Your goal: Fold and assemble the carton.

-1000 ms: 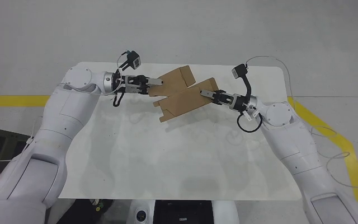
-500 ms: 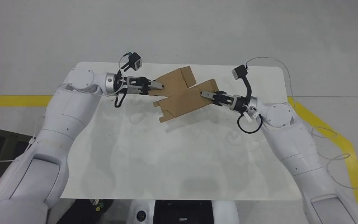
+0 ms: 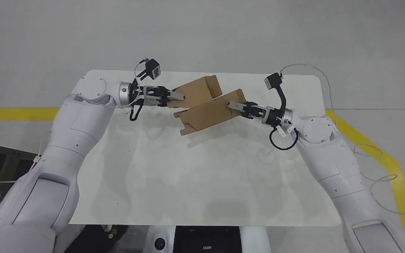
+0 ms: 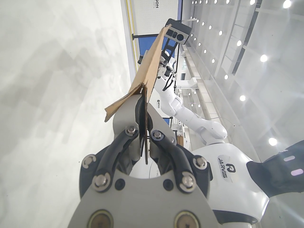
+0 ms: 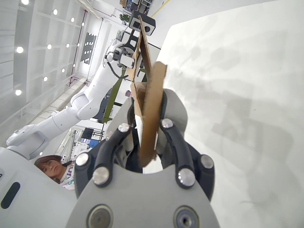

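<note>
Flattened brown cardboard carton is held up between the 2 arms over the far middle of the white tabletop. It looks clear of the surface, not lying on it. The left gripper is closed on 1 end, pinching a thin edge of the board that runs edge-on away from it. The right gripper is opening at the opposite end, with a flap edge between its fingers. The top view shows 2 offset panels, 1 farther back near the left arm and 1 nearer, running to the right arm.

The reason for this hold is probably that a grip on 1 end keeps the blank in the air. That would let the arms push or twist toward each other to pop the creases open. The carton is not squared up yet, so the task is at an early stage.

Against 1.0 s ago, both arms are almost where they were. The nearer panel looks slightly narrower from above and its low corner sits a touch higher, as if the carton is tilting up or starting to open.
</note>
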